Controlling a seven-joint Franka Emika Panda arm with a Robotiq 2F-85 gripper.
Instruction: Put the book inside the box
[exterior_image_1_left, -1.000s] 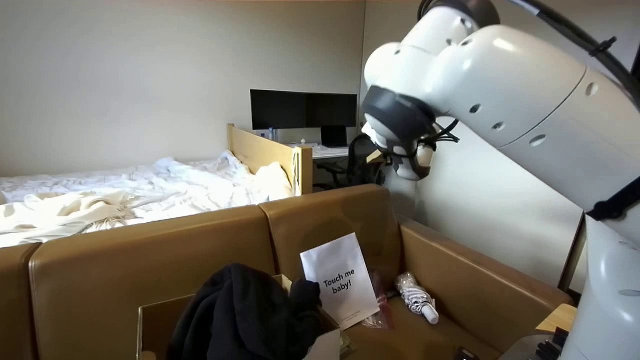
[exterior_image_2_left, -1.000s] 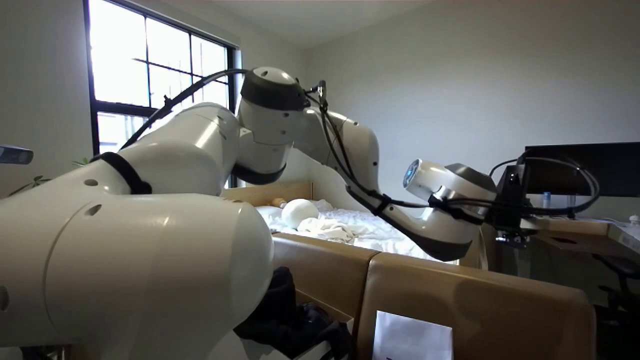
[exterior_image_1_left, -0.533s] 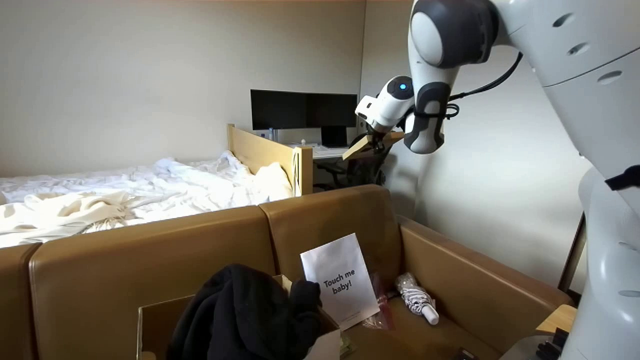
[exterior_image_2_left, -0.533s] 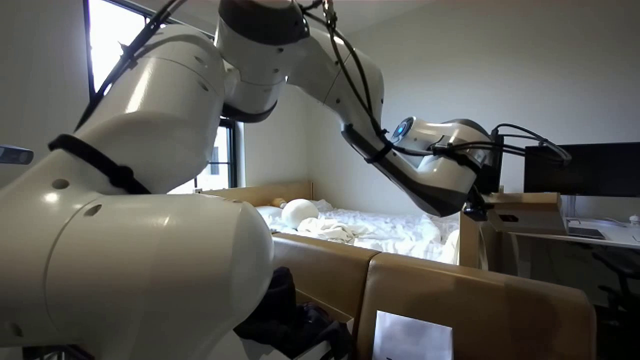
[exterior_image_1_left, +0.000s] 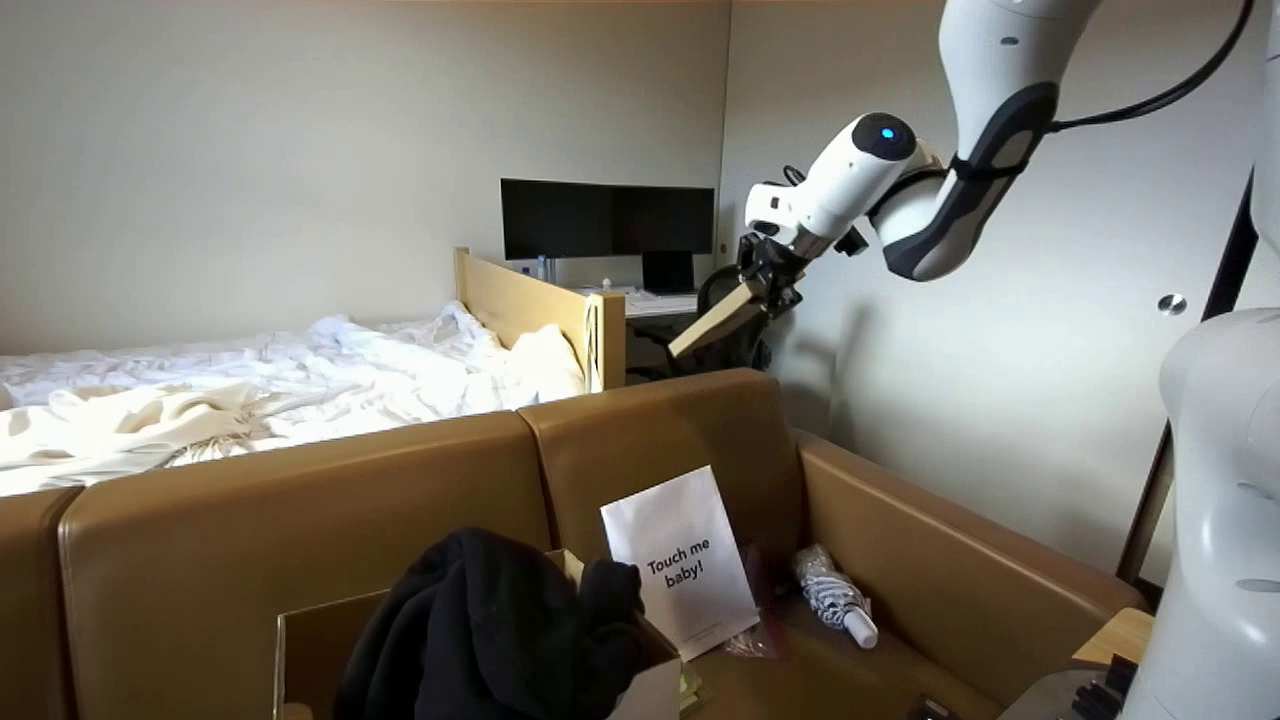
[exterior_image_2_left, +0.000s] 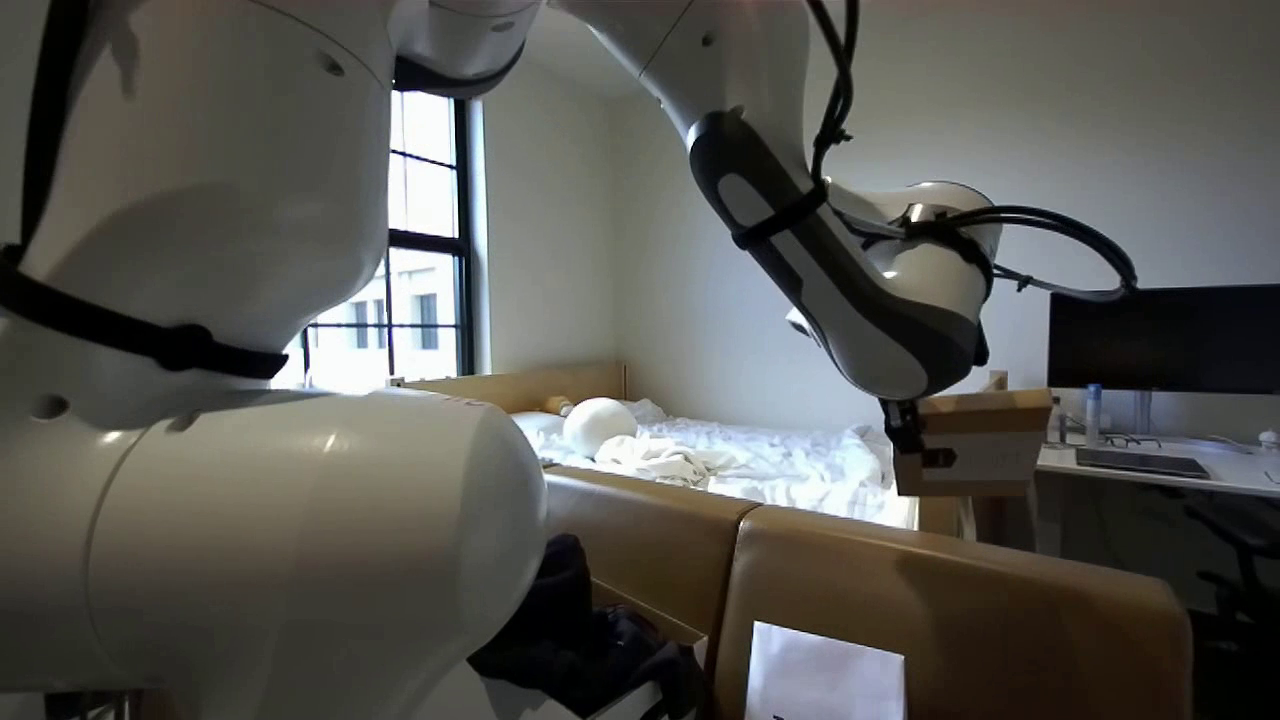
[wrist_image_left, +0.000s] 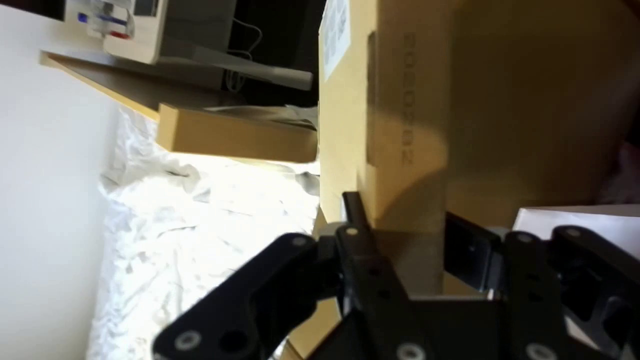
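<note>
In an exterior view your gripper (exterior_image_1_left: 772, 280) is clamped on one end of the book (exterior_image_1_left: 712, 322), which hangs in mid-air, slanting down toward the view's left and showing just above the back of the sofa (exterior_image_1_left: 300, 510). The box (exterior_image_1_left: 318, 650) stands lower, in front of the sofa's back and cut by the view's bottom edge; black cloth (exterior_image_1_left: 490, 630) is heaped in it, bulging above the rim. Just beside the box, a white sheet (exterior_image_1_left: 682, 550) reading "Touch me baby!" stands tilted. In an exterior view whose left side your arm (exterior_image_2_left: 320, 540) mostly fills, you see the book's broad face at the gripper, well apart from the box, of which only a corner with cloth shows past the arm. In the wrist view your two fingers (wrist_image_left: 470, 247) press the book from either side; its narrow edge faces the camera, printed digits (wrist_image_left: 408, 100) running along it, a white label (wrist_image_left: 336, 37) on the adjoining face. White bedding (wrist_image_left: 200, 235) spreads beyond at left.
</note>
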